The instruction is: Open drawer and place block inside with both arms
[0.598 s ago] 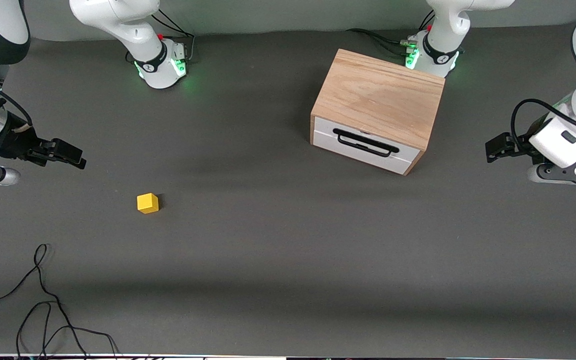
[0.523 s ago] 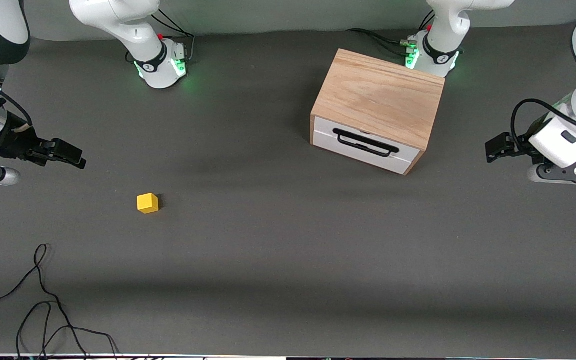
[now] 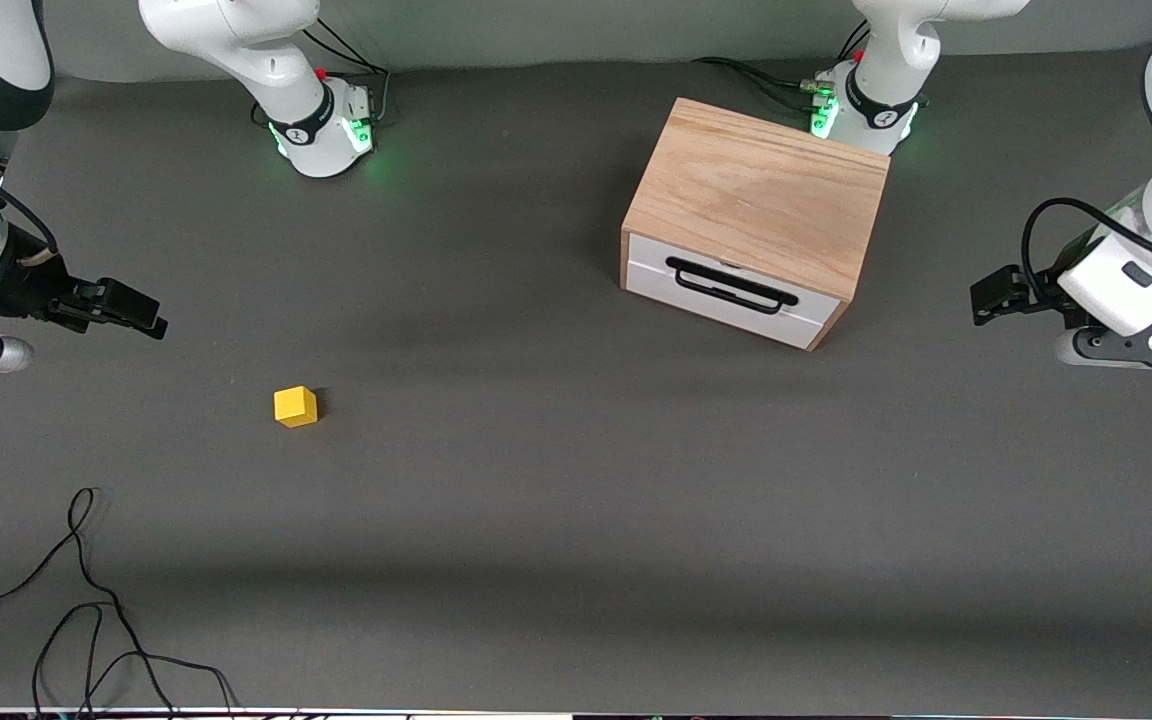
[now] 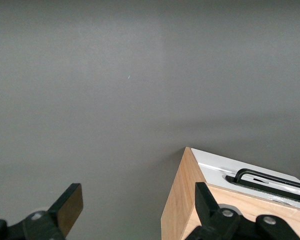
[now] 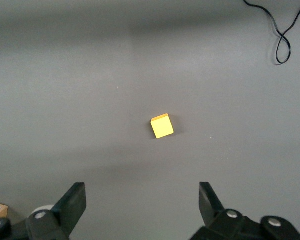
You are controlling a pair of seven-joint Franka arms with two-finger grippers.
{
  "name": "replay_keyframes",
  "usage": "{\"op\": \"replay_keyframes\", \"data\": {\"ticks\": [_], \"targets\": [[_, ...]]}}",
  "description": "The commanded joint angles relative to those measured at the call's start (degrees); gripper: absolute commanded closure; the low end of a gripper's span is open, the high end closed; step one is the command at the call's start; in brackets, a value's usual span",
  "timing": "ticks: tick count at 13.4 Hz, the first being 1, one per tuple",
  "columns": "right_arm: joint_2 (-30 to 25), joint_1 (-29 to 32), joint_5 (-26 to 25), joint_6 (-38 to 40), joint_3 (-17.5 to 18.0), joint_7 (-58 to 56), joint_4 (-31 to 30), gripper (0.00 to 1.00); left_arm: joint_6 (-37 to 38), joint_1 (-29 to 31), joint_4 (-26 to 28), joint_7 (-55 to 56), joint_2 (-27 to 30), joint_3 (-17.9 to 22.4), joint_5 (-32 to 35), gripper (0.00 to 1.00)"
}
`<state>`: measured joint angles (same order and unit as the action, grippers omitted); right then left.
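drawer shut, block on worktop, right gripper spread empty above block, left gripper spread empty beside box

One block, one drawer — perhaps one cable.

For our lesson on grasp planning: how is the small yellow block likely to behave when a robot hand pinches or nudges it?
The yellow block looks stiff: its edges are crisp and its faces flat, so it probably won't deform. Being a cube resting flat on the table, it should slide rather than roll. It seems light, judging by how small it is next to the wooden box.
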<state>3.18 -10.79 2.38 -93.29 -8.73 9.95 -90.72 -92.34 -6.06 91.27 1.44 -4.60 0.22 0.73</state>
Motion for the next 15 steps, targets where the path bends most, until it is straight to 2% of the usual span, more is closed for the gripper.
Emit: {"op": "replay_keyframes", "data": {"ticks": [1,6,8,12,15], "targets": [[0.15,-0.11,-0.27,-1.01,0.12,-0.02,0.19,0.0,-0.03,-0.18,0.75,0.4,0.65,0.22,-0.47,0.0],[0.16,0.33,-0.19,-1.29,0.04,1.12,0.28,0.0,-0.12,-1.67,0.58,2.59,0.56,-0.3,-0.55,0.0],[0.16,0.42,-0.01,-0.58,-1.8,1.13,1.42,0.0,-0.55,-5.61,0.67,9.51,0.39,-0.83,-0.55,0.0],[0.33,-1.78,-2.9,-0.58,-1.28,0.95,2.65,0.0,-1.69,-12.21,0.32,16.12,-0.76,-0.84,-2.56,0.0],[0.07,-2.31,-2.65,0.12,-1.2,1.13,2.47,0.0,-3.63,-17.74,0.31,23.84,-1.37,-0.84,-3.37,0.0]]}}
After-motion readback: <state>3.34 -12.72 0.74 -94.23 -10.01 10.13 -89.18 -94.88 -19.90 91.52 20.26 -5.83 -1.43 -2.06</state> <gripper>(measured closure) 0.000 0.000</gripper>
